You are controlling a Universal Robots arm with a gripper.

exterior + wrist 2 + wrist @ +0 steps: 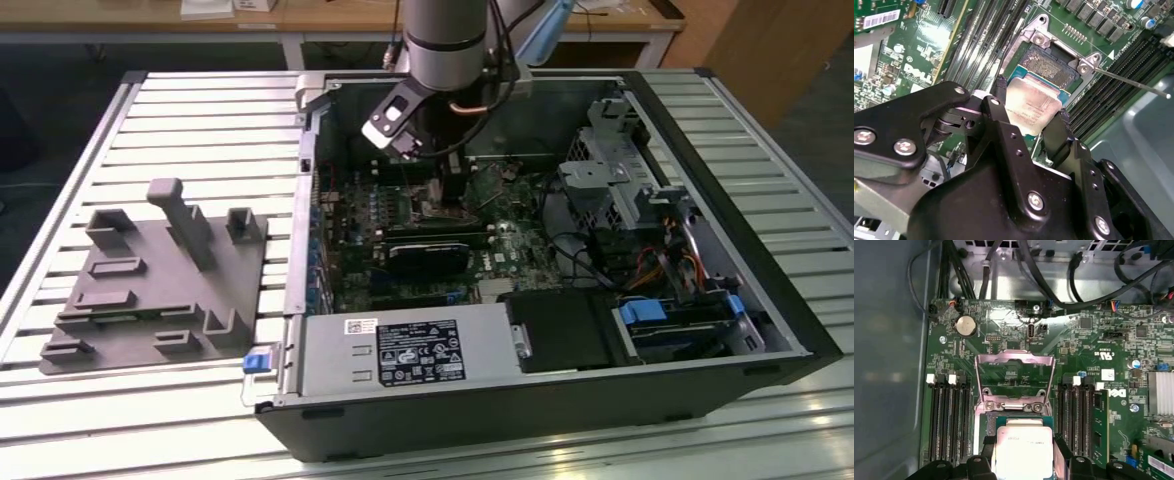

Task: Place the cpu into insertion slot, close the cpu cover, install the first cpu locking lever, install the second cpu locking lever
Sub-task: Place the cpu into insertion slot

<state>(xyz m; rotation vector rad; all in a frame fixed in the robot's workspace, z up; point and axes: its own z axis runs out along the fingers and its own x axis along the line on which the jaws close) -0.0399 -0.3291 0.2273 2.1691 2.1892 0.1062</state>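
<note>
The exterior view takes in the whole scene: one open computer case (561,405) lies on a slatted metal table (200,110), with one grey fixture plate (147,290) on the table at the exterior view's left. A single robot arm (447,40) reaches down into the far part of the case, over the green circuit board (501,255). One silver-grey labelled power-supply box (400,352) sits at the near edge of the case.

The second wrist view gives the grasp. The hand (1029,112) is clenched on the one cpu (1031,105), its two black fingers (1054,135) pressing opposite edges of the chip. The cpu is held level, just over the near edge of the one insertion slot (1046,67), whose dark contact field lies uncovered beyond it. Whether the chip touches the socket I cannot tell. One thin metal rod (1129,81) sticks out from a corner of the socket rim, angled away from the board.

The first wrist view adds the one cpu cover (1015,358), swung up and standing open on the far side of the cpu (1024,447). Black memory slots (949,415) flank the socket on both sides, one green module (1099,425) stands beside them, and one round coin cell (965,326) lies further off.
</note>
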